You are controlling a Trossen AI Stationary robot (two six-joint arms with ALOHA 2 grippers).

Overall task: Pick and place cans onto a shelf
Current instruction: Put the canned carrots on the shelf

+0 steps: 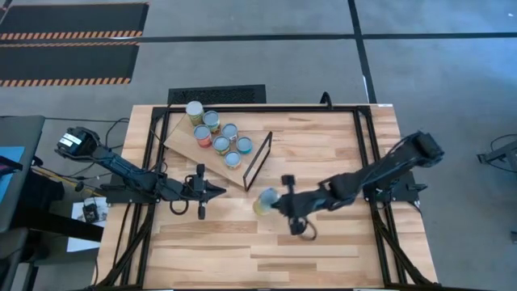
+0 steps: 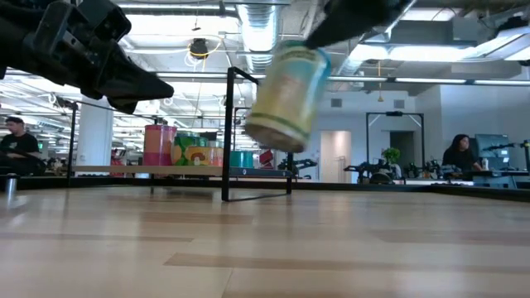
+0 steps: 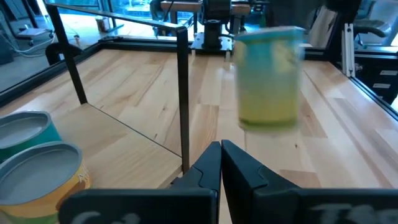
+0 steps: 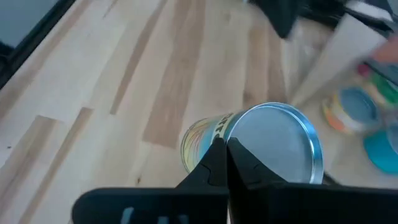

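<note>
A yellow-green labelled can (image 1: 263, 202) with a silvery top is in the air at the table's middle. It also shows in the low view (image 2: 288, 95) and, blurred, in the left wrist view (image 3: 268, 78). My right gripper (image 1: 279, 202) is shut on it. Several other cans (image 1: 220, 133) stand on their bases on the tilted plywood shelf (image 1: 182, 147) at the far left. The shelf's black frame (image 1: 258, 160) stands at its right end. My left gripper (image 1: 212, 191) is shut and empty, just near of the shelf and left of the held can. My right gripper (image 4: 225, 149) has its nearly closed fingers on the can's top rim (image 4: 238, 127), where the silvery lid meets the label. It comes from the table's right side, slanting down. The can hangs clear of the table, tilted, with its base toward the near left.
A black rail frame (image 1: 367, 162) runs round the tabletop. There is bare wood over the near half (image 1: 266, 250). In the low view, people sit in the room behind the table (image 2: 16, 141) (image 2: 460, 153).
</note>
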